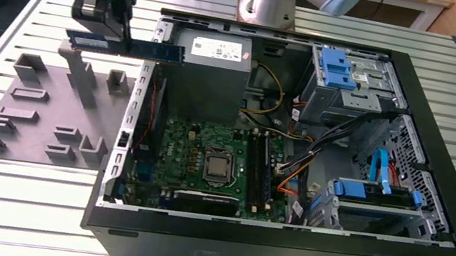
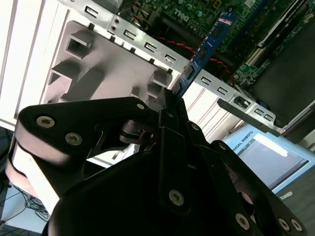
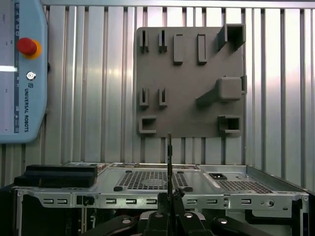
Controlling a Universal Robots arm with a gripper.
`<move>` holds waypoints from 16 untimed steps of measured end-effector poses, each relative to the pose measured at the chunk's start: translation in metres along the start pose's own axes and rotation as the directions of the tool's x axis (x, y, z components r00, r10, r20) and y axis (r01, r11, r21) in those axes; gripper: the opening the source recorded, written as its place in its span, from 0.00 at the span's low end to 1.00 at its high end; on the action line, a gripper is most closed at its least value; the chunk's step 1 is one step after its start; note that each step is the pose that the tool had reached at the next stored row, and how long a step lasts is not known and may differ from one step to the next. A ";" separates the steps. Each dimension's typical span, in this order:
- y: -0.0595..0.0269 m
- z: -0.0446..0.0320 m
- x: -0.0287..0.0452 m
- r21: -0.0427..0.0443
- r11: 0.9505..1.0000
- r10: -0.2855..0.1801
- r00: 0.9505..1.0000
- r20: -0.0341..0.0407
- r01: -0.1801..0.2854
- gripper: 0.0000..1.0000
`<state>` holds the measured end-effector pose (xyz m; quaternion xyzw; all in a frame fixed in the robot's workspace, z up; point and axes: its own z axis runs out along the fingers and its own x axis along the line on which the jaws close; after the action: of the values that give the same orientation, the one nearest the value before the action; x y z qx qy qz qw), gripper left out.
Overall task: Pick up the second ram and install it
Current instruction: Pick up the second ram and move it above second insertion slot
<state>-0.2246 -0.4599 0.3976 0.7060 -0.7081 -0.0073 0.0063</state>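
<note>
My gripper (image 1: pixel 118 37) is shut on the second ram (image 1: pixel 143 50), a thin blue stick held level in the air above the case's rim on the exterior view's left. In the second wrist view the ram (image 2: pixel 209 46) sticks out from the shut fingers (image 2: pixel 172 110) toward the motherboard (image 2: pixel 197 12). The first wrist view has the ram (image 3: pixel 169 157) edge-on, rising from the gripper (image 3: pixel 170 199). The motherboard (image 1: pixel 203 159) lies in the open computer case (image 1: pixel 282 250), with its long memory slots (image 1: pixel 260 169) beside the processor socket.
A grey fixture plate (image 1: pixel 33 115) with raised holders lies on the slatted table at the exterior view's left of the case. Inside the case are a power supply (image 1: pixel 210 72), drive bays with blue latches (image 1: pixel 342 67), and loose cables (image 1: pixel 320 141). A teach pendant (image 3: pixel 22 73) lies on the table.
</note>
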 end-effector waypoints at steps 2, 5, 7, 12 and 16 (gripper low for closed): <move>-0.0039 -0.0001 0.0000 0.000 1.000 0.000 1.000 0.000 0.000 0.14; -0.0096 -0.0002 0.0000 0.000 1.000 0.000 1.000 0.000 0.000 0.14; -0.0134 -0.0003 0.0000 0.000 1.000 0.000 1.000 0.000 0.000 0.14; -0.0229 -0.0005 -0.0001 0.000 1.000 0.000 1.000 0.000 0.000 0.14; -0.0303 -0.0006 -0.0001 0.000 1.000 0.000 1.000 0.000 0.000 0.14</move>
<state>-0.1944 -0.4599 0.3976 0.7060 -0.7082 -0.0073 0.0063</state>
